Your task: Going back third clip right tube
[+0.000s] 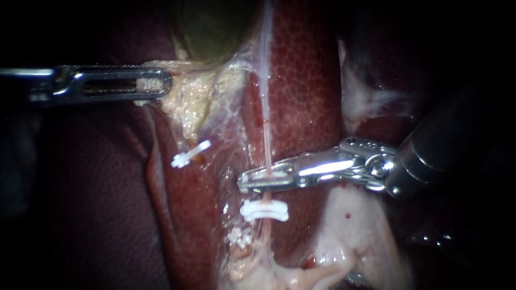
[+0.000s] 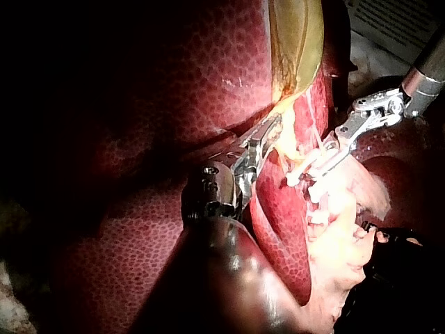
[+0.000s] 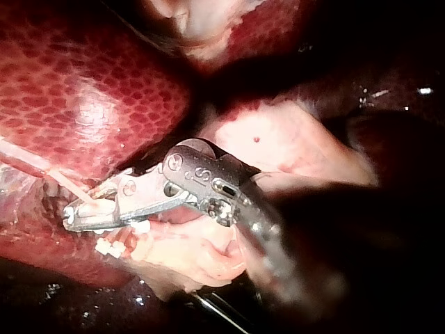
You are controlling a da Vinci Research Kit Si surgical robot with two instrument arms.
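The right tube [image 1: 265,145] is a thin pink strand running down over the liver [image 1: 306,91]. My right instrument [image 1: 248,180] comes in from the right, and its jaws lie across this tube, shut on a white clip [image 1: 269,173]. Just below it a second white clip [image 1: 263,210] sits on the same tube, and a third clip [image 1: 239,237] lies lower still. Another white clip [image 1: 191,153] sits on the left tube. My left instrument [image 1: 161,84] is shut on pale gallbladder tissue [image 1: 193,91] and holds it up. In the right wrist view, the right instrument [image 3: 73,216] has the tube at its jaw tips.
Dark red liver [image 1: 107,204] surrounds the field. Pale fatty tissue [image 1: 355,225] lies under the right instrument's shaft, and more [image 1: 365,99] lies above it. The greenish gallbladder [image 1: 209,27] hangs above. In the left wrist view, the right instrument [image 2: 327,156] crosses ahead of the left instrument [image 2: 268,136].
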